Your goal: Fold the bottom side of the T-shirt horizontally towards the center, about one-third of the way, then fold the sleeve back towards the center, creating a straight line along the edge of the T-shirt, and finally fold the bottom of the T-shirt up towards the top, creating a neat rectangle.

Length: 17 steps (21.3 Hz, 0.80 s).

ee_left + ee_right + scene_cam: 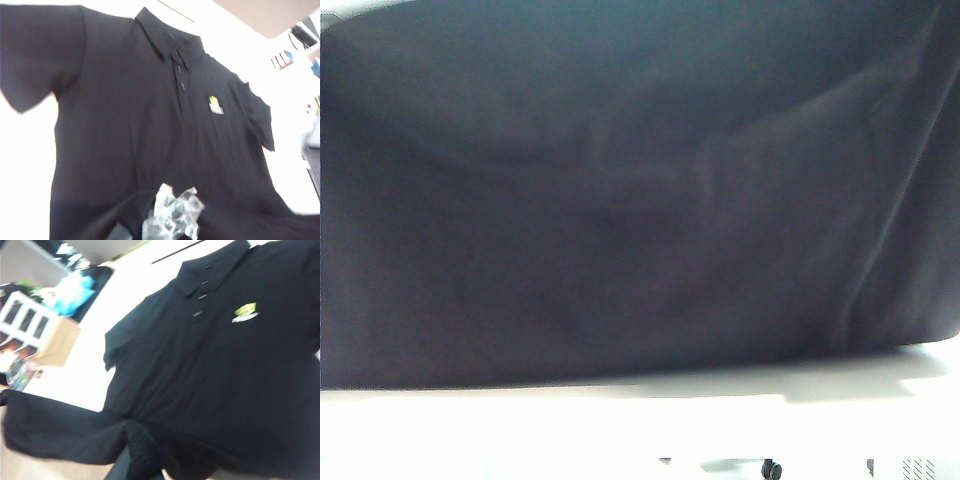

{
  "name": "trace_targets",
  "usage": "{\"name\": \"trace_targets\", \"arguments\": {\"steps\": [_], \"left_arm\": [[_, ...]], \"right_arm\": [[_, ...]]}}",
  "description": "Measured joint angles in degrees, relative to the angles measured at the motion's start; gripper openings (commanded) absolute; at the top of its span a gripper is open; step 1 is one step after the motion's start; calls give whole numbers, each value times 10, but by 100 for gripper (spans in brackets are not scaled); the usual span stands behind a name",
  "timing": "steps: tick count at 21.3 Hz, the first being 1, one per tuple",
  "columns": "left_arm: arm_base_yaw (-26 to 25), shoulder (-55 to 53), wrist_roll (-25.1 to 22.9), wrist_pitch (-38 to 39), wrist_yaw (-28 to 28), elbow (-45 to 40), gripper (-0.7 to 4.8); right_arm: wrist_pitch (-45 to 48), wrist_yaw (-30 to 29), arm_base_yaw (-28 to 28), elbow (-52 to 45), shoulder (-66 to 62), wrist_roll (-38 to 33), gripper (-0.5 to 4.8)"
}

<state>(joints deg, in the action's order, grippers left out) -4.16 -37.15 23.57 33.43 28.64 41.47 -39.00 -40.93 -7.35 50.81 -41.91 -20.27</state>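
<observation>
Robot parts mostly hidden by cloth

Left gripper (172,220): fingers wrapped in crinkled clear plastic film. Right gripper (135,460): only a dark, black-looking finger base shows under the fabric.

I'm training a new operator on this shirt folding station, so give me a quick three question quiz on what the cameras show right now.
1. True or false: the T-shirt is already folded into a neat rectangle.
2. What fills most of the exterior view? A) a cardboard box B) lifted black cloth C) a bare table
3. What does each gripper, left and right, hold?

Key:
1. False; collar, both sleeves and the chest mark lie spread open.
2. B
3. Both are shut on the bottom of the T-shirt, raised toward the cameras.
</observation>
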Motion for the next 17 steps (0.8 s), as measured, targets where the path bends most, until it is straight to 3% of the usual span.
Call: {"name": "trace_targets", "arguments": {"steps": [3,5,7,16,17], "left_arm": [[-3,-196,0,-151,0,40,-6],[-3,-349,-13,-194,9,113,-6],[-2,-432,-20,-208,9,145,-6],[0,-548,-21,-291,13,161,-5],[1,-559,-21,-298,13,161,46]], "right_arm": [[143,3,1,19,-203,3,-6],[201,-7,3,43,-342,6,-6],[228,-8,6,66,-409,7,-6],[291,52,10,79,-444,10,-6],[295,62,10,79,-444,10,15]]}}
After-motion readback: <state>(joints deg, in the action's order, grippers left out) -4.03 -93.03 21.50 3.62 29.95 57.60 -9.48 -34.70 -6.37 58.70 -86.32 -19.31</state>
